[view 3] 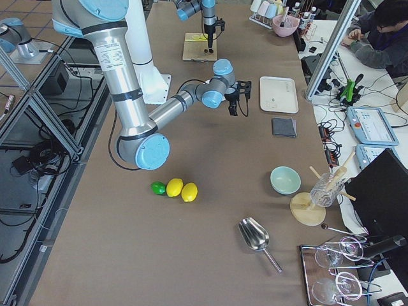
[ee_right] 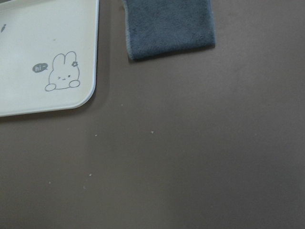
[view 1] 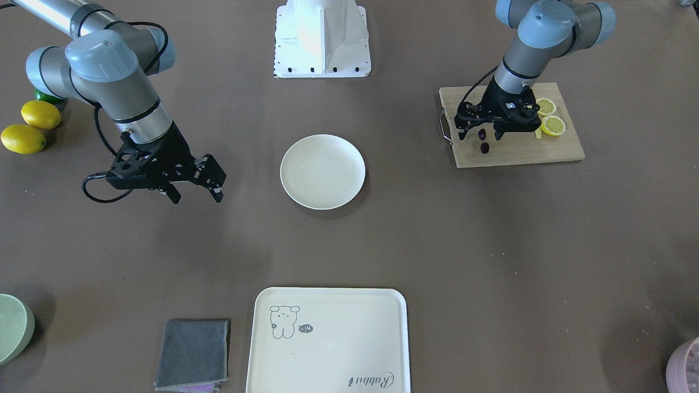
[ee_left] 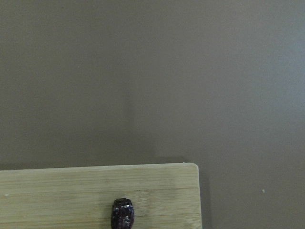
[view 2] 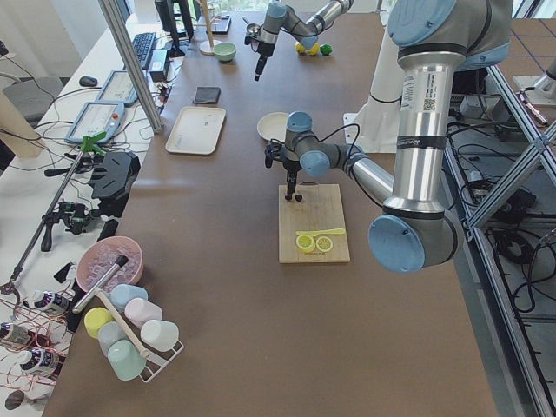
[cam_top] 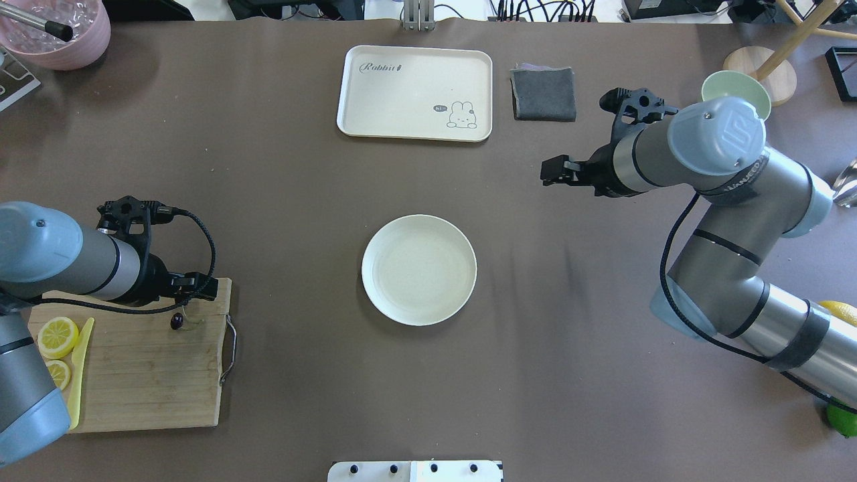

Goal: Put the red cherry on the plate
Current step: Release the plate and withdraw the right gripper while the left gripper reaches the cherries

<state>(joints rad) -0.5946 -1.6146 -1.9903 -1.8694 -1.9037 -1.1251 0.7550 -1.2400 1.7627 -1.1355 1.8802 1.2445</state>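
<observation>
The red cherry (view 1: 484, 146) is a dark pair lying on the wooden cutting board (view 1: 524, 150), near the board's corner toward the table's middle; it also shows in the overhead view (cam_top: 177, 321) and the left wrist view (ee_left: 123, 213). My left gripper (view 1: 480, 135) hangs low over it, open, its fingers either side of one of the two cherries. The cream plate (view 1: 322, 172) sits empty at the table's centre, well away from the board. My right gripper (view 1: 196, 195) hovers open above bare table on the plate's other side, holding nothing.
Lemon slices (view 1: 551, 124) lie on the board beside the left gripper. A cream tray (view 1: 327, 341) and a grey cloth (view 1: 192, 353) lie on the operators' side. Whole lemons (view 1: 31, 126) sit beside the right arm. A green bowl (view 1: 11, 327) and a pink bowl (cam_top: 60, 27) stand at corners.
</observation>
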